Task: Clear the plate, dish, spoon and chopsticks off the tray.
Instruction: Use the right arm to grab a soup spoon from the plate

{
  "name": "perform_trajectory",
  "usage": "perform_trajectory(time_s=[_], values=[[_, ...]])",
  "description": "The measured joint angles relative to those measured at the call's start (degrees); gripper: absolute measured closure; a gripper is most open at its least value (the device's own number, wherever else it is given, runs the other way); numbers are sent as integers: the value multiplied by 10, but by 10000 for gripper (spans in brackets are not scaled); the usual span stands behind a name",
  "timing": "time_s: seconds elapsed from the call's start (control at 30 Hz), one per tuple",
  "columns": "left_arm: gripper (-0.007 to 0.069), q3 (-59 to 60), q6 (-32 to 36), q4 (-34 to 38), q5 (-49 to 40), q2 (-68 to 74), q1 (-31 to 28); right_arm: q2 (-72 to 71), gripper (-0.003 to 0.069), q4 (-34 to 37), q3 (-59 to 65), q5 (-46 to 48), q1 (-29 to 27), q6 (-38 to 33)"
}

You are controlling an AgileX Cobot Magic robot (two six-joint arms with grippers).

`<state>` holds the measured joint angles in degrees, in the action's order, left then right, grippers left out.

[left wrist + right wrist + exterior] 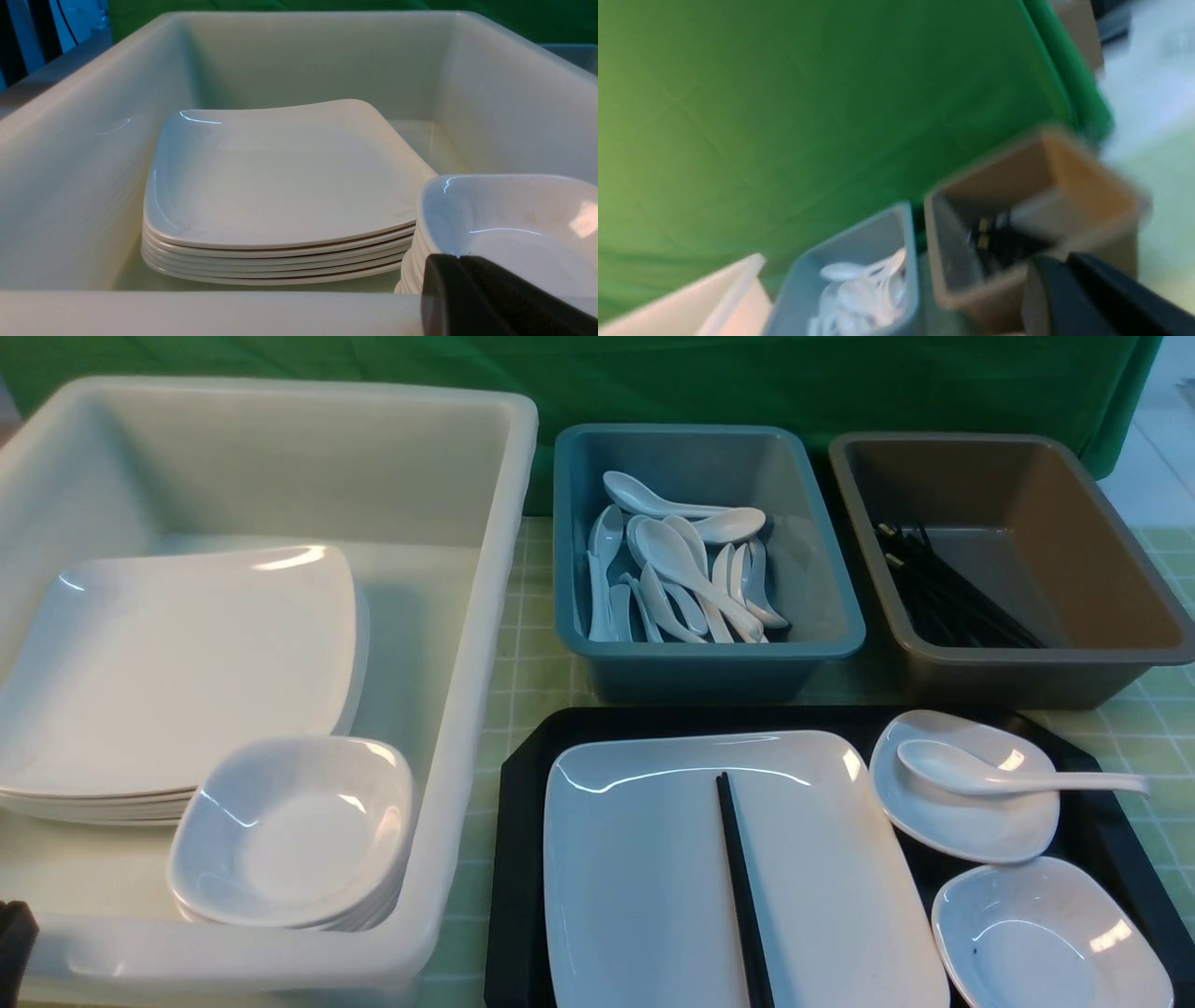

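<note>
1. Nothing has left the tray [523, 859] yet, so by my reading the whole task lies ahead.
2. The plate [644, 877] fills the tray's left and middle, reaching from near the far rim to the near edge.
3. The chopsticks [740, 877] lie on the plate as a close pair, running from near its far edge toward the tray's near edge.
4. The dish [971, 826] sits at the tray's far right corner. The spoon [971, 775] rests in it, bowl inside and handle reaching out over the tray's right rim.
5. A second small dish [1046, 943] sits empty at the near right corner, just beside the first.
6. On the desk [523, 663], a white bin [476, 644] at the left edge already holds a stack of plates [177, 672] and a stack of dishes [289, 831]. Beyond the tray's far edge, a blue bin [709, 649] holds spoons and a grey bin [1027, 663] holds black sticks.
7. The left gripper [460, 280] hangs at the white bin's near wall, jaws together on nothing.
8. The right gripper [1064, 284] shows only in its blurred wrist view, aimed toward the blue and grey bins. Its jaws are together, with nothing visible between them.
9. Left to do: four kinds of item, each likely bound for the bin with its like
</note>
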<state>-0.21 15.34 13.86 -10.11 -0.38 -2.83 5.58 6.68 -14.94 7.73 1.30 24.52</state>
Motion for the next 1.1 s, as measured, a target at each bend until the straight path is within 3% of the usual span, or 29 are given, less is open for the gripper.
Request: perform_trajectory(time_s=[0.17, 0.3, 0.53, 0.73, 0.93, 1.07, 1.1], values=[[625, 0, 0, 0, 0, 0, 0, 127, 650, 0, -138, 174, 0, -90], [625, 0, 0, 0, 0, 0, 0, 278, 646, 0, -207, 392, 0, -160], [625, 0, 0, 0, 0, 0, 0, 516, 614, 0, -256, 529, 0, -229], [625, 0, 0, 0, 0, 0, 0, 657, 588, 0, -344, 534, 0, -302], [625, 0, -1, 0, 0, 0, 0, 743, 543, -4, -429, 501, 10, -330], [625, 0, -1, 0, 0, 0, 0, 803, 452, -34, -495, 496, 40, -352], [625, 0, -1, 0, 0, 0, 0, 825, 406, -71, -522, 495, 60, -356]])
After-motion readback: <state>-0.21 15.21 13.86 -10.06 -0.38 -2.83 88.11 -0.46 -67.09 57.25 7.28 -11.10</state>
